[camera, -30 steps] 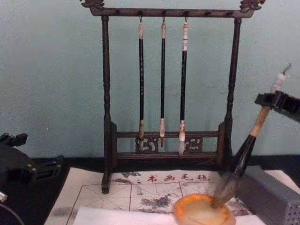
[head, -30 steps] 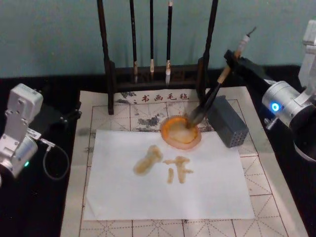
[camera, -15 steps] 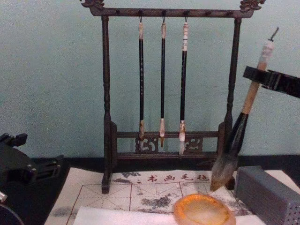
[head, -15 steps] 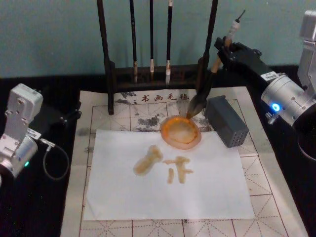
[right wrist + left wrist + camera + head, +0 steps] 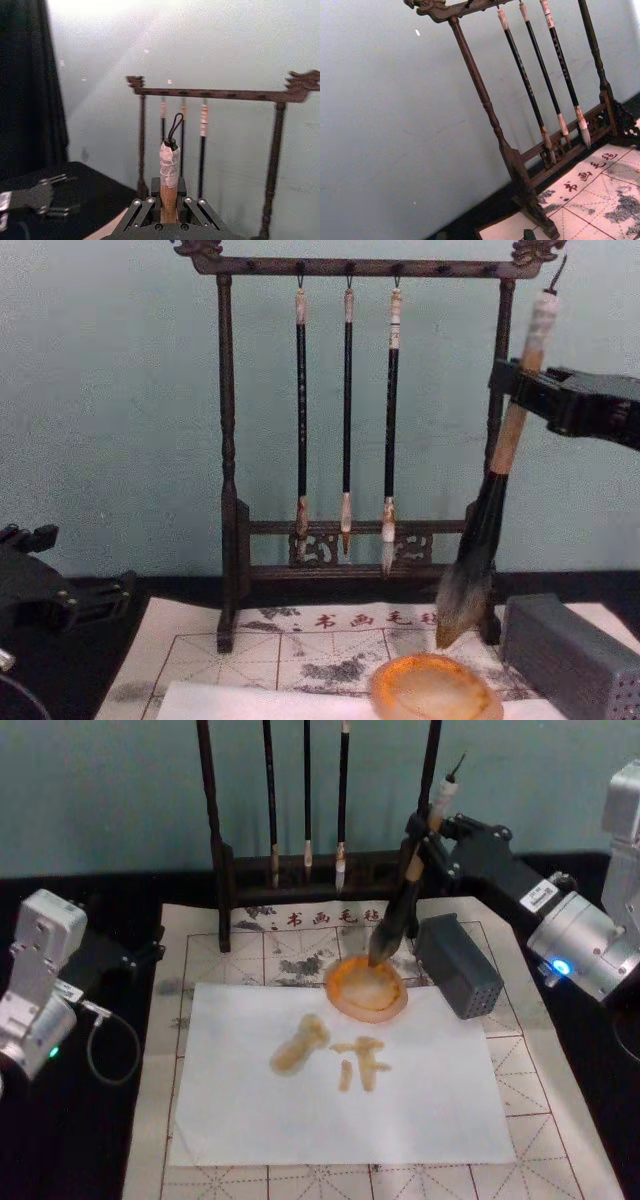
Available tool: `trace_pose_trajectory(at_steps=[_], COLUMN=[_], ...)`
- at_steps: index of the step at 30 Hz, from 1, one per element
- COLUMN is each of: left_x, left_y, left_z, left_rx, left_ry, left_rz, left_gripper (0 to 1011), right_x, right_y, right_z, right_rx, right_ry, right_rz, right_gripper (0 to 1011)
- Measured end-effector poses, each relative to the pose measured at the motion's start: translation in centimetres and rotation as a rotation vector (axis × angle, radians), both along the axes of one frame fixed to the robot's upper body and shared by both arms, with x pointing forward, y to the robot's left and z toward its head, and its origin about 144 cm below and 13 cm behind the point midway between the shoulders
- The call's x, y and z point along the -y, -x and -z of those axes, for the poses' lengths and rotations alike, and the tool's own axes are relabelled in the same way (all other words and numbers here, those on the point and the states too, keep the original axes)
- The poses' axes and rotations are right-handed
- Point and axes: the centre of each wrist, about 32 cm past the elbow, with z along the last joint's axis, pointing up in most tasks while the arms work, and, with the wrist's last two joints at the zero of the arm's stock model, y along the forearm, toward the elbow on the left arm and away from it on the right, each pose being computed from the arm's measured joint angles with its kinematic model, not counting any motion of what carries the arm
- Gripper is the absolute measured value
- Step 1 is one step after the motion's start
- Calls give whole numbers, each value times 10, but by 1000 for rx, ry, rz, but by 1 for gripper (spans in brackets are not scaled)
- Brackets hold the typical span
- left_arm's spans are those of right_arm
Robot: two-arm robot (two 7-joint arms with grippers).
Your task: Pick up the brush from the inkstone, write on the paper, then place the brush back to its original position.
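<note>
Your right claw (image 5: 420, 838) is clamped on the brush (image 5: 392, 920), high on the handle. The brush hangs near upright, bristles down and top tipped right. Its tip is just above the far rim of the inkstone (image 5: 338, 988), and the chest view shows a gap. The paper (image 5: 300, 1110) lies just beside the dish, on your side of the tip, and already carries amber strokes (image 5: 360, 1065). The right arm is nearer. The left claw (image 5: 120, 958) is parked far left, well apart.

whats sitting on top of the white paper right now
Orange-brown brushed marks lie near the middle of the paper, and the inkstone overlaps its far edge. Whatever the sheet carries beneath the inkstone is covered.
</note>
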Motion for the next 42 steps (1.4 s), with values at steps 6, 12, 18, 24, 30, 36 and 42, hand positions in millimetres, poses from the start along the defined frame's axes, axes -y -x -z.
trace_pose_trajectory(at_steps=[6,12,18,24,30,36,42], left_x=[0,0,0,0,0,0,0], left_y=[0,0,0,0,0,0,0], left_z=[0,0,0,0,0,0,0], left_rx=[0,0,0,0,0,0,0], left_ry=[0,0,0,0,0,0,0], left_rz=[0,0,0,0,0,0,0], left_gripper=[1001,1001,1001,1001,1001,1001,1001], right_x=[5,8,11,14,16,13,9], right_y=[8,17,25,31,36,40,42], right_z=[2,7,11,16,21,27,29], right_rx=[38,67,89,91,89,88,90], right_ry=[30,51,63,70,78,92,97], right_rz=[-84,-169,-242,-287,-319,-336,-348], right_gripper=[198,198,198,198,198,198,198])
